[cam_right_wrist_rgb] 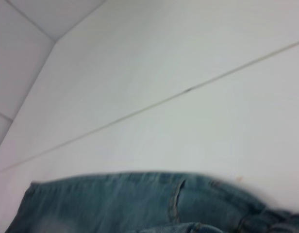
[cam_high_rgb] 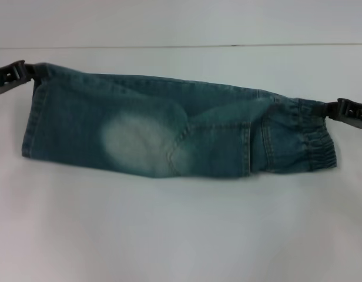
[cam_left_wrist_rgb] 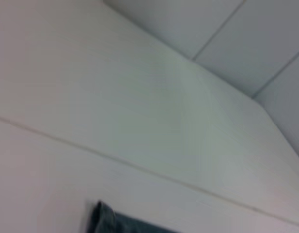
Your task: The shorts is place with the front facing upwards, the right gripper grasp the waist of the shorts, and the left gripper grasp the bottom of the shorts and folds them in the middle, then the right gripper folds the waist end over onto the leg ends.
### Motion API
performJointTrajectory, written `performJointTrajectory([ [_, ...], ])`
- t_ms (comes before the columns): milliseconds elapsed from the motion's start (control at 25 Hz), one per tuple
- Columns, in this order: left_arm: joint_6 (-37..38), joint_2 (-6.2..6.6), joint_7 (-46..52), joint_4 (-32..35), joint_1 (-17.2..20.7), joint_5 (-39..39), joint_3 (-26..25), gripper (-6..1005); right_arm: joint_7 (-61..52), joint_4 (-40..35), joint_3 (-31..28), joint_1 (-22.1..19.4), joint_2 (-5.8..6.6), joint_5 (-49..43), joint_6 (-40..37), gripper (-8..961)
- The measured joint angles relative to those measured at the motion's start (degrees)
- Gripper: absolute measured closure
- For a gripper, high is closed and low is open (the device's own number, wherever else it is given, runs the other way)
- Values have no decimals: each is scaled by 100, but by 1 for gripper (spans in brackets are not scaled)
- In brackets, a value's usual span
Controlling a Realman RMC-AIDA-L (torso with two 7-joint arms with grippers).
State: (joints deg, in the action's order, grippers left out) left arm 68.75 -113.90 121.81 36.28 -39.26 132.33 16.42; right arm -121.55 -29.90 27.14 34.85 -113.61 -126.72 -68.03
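Shorts (cam_high_rgb: pixel 169 132) lay folded lengthwise on the white table (cam_high_rgb: pixel 181 235), a long denim strip running left to right. The straight leg ends (cam_high_rgb: pixel 29 123) were at the left, the ruffled waist (cam_high_rgb: pixel 313 138) at the right. The left gripper (cam_high_rgb: pixel 29 71) had its jaws closed on the far corner of the leg ends. The right gripper (cam_high_rgb: pixel 332 108) pinched the far corner of the waist. A pale faded patch (cam_high_rgb: pixel 137 144) showed near the middle of the denim.
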Motion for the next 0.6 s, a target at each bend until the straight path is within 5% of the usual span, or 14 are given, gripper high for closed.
performJointTrajectory([
  [600, -805, -128, -595, -218, -22, -277, 11, 885, 609, 50, -50, -126, -94, 800, 448, 910],
])
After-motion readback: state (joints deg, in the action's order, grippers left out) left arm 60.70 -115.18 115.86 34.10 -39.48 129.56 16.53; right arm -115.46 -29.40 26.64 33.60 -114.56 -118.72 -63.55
